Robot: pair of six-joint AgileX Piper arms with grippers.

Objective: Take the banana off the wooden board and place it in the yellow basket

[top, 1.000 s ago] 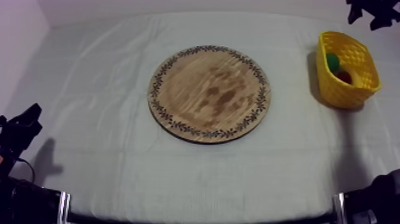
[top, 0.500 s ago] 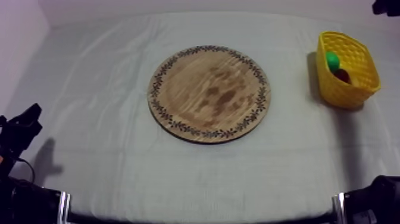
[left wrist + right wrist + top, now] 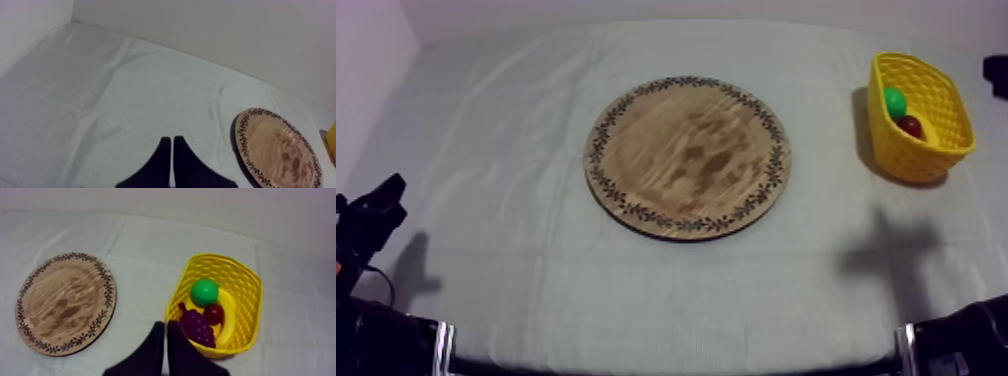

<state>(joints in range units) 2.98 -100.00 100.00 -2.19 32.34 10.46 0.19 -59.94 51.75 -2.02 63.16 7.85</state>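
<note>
Grey-white cloth table (image 3: 486, 150) carries everything. The round wooden board (image 3: 687, 157) with patterned rim sits mid-table. The yellow lattice plastic basket (image 3: 248, 295) stands upright at our right side, well apart from the board.

Our right gripper (image 3: 162, 324) hangs high above the table at our right. Its black fingers are pressed together on nothing. Our left gripper (image 3: 171, 140) is over plain cloth at our left, with the board off to one side, and its fingers are likewise pressed together on nothing.

Basket contents:
- The yellow curved toy banana (image 3: 231, 315) lies inside, along one wall.
- The purple bunch of grapes (image 3: 196, 325) is beside it.
- The round green toy fruit (image 3: 204, 292) is next to the grapes.
- The small red fruit (image 3: 214, 313) is between grapes and banana, touching both.
</note>
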